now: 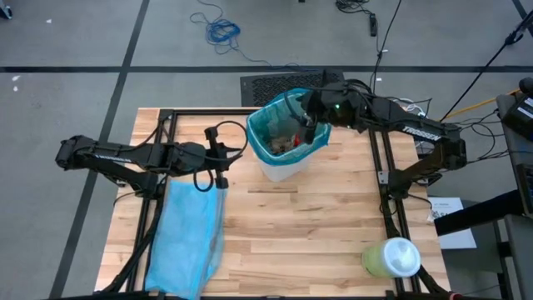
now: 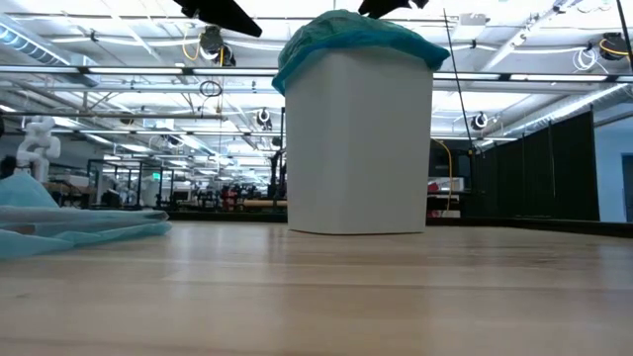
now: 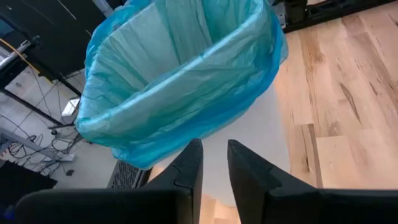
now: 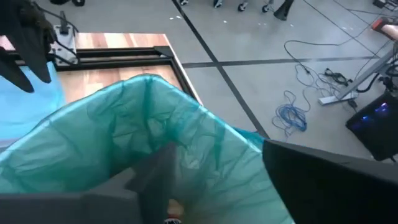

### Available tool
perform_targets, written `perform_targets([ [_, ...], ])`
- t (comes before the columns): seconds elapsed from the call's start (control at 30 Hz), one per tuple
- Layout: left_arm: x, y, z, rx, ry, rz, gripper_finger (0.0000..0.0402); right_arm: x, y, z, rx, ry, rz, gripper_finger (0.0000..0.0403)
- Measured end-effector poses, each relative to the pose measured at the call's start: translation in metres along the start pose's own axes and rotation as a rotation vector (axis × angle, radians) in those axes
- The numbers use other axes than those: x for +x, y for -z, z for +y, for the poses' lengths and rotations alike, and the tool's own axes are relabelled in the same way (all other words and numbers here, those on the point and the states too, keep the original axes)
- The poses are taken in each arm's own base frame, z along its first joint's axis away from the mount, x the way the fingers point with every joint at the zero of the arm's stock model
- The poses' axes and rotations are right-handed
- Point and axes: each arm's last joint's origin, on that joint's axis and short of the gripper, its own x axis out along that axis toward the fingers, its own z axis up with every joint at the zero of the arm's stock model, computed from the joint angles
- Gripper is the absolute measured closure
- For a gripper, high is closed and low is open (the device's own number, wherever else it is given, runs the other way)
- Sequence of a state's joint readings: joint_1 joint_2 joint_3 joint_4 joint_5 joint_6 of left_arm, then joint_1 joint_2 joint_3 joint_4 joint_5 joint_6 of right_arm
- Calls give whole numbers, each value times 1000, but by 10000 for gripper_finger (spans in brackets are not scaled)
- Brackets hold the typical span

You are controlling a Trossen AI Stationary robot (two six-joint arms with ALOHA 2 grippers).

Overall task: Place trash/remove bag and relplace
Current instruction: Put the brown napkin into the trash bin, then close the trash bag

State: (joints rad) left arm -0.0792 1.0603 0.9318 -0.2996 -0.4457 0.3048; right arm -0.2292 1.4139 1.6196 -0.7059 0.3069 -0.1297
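A white bin stands at the table's far middle, lined with the teal bag, whose edge is folded over the rim. Crumpled brown trash lies inside it. My right gripper hangs open over the bin's far right corner, its fingers wide apart above the bag's mouth. My left gripper is raised left of the bin and points at it, fingers slightly open with nothing between them. The pale sky-blue bag lies flat on the table at the near left.
A pale-green container with a white top sits at the near right corner. Black frame rails run along the table's left and right sides. Bare wood lies between the bin and the near edge.
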Motion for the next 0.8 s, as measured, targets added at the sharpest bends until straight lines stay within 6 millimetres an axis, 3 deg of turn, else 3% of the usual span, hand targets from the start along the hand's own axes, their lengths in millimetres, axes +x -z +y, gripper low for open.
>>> perform_targets([
  [0.23, 12, 0, -14, 259, 89, -10, 315, -1, -1, 4, -60, -15, -4, 123],
  [0.4, 32, -2, -25, 434, -3, 17, 315, -1, 0, 4, -61, -13, -3, 122],
  [0.8, 63, -1, -37, 494, -164, 88, 314, -1, 0, 4, -81, -14, -2, 122],
])
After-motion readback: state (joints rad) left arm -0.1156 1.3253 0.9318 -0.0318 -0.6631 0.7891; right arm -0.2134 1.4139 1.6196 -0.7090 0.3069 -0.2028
